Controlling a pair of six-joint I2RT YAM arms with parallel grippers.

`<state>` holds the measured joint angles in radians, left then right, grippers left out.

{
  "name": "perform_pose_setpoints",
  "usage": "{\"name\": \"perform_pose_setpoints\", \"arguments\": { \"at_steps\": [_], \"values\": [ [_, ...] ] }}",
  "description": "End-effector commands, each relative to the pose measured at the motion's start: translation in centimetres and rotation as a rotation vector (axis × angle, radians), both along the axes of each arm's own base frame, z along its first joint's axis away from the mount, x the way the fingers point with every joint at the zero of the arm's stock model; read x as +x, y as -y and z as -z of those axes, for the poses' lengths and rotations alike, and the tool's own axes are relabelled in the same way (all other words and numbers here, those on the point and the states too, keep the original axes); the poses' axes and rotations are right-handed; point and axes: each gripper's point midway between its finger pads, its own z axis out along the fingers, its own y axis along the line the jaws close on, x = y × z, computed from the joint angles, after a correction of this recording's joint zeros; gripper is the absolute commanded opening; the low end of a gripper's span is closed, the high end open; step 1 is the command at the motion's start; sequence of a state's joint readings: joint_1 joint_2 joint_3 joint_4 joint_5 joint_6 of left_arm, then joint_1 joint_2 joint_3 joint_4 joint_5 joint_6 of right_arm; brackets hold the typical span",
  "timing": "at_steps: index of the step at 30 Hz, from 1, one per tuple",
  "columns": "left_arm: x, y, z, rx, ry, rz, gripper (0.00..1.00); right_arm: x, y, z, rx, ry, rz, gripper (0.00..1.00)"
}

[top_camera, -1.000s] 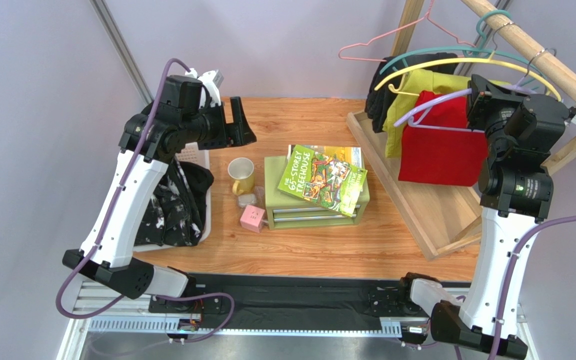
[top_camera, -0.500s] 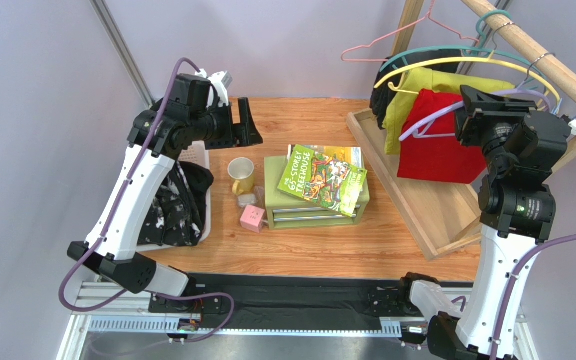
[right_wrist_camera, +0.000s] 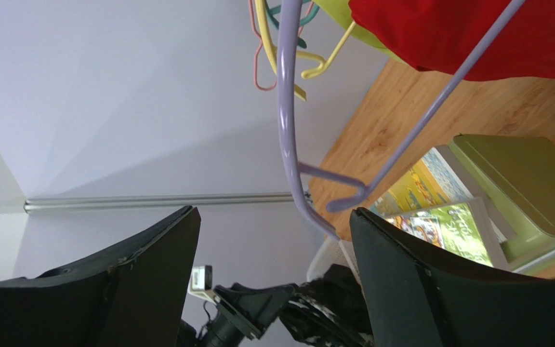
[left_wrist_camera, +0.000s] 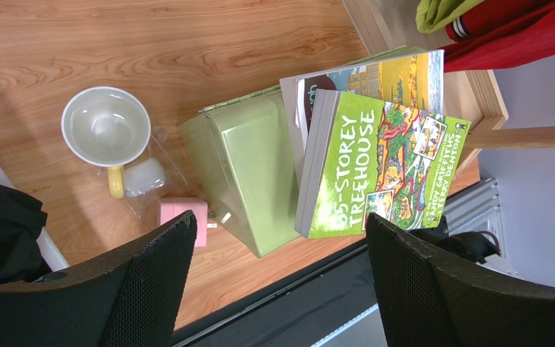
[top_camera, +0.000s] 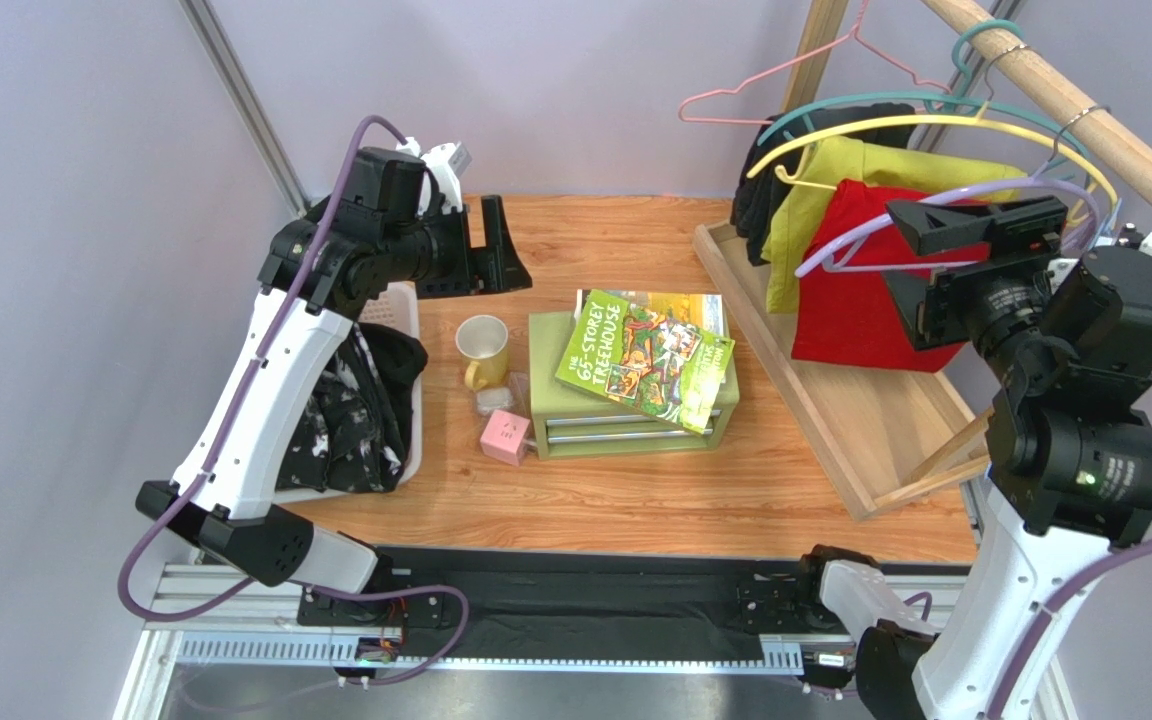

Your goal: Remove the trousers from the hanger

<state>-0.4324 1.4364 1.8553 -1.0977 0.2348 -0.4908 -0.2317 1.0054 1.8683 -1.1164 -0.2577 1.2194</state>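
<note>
While the right gripper [top_camera: 973, 255] sits up by the rack at about 2 o'clock on the table [top_camera: 657, 480], its jaws stand spread with nothing between them; the wrist view shows the lilac hanger [right_wrist_camera: 309, 173] running in front of the gap, touching neither finger. Red trousers [top_camera: 853, 300] hang on that lilac hanger, just beside the gripper at its 9 o'clock. Yellow-green trousers [top_camera: 838, 188] hang behind the red pair, and a black pair [top_camera: 760, 195] hangs further back at 11 o'clock of the red. Left gripper [top_camera: 489, 248] hovers released above the table at about 10 o'clock, holding nothing. Below the left arm, black speckled trousers [top_camera: 342, 420] lie in a white bin [top_camera: 414, 428] at 9 o'clock. Mid-table: a mug [left_wrist_camera: 107, 130], a pink block [left_wrist_camera: 183, 217], a green box [left_wrist_camera: 248, 181] with a book [left_wrist_camera: 374, 166] on top.
</note>
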Motion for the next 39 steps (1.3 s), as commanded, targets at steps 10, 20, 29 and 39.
{"name": "perform_pose_setpoints", "arguments": {
  "at_steps": [10,20,29,39],
  "values": [
    [-0.8,0.7,-2.2,-0.061,0.062,0.037,0.91,-4.4,-3.5,-3.0,-0.326,0.135,-0.251,0.66],
    [-0.8,1.9,-3.6,-0.093,0.087,0.067,0.90,5.3,-4.3,-5.7,-0.353,0.155,-0.344,0.59],
    [-1.4,1.2,-3.1,-0.063,0.070,0.053,0.90,6.9,-0.9,1.7,-0.452,-0.148,-0.196,0.49],
    [-1.5,1.9,-2.3,-0.081,0.033,0.066,0.90,-2.1,2.9,5.0,-0.574,-0.333,-0.039,0.43]
  ]
}}
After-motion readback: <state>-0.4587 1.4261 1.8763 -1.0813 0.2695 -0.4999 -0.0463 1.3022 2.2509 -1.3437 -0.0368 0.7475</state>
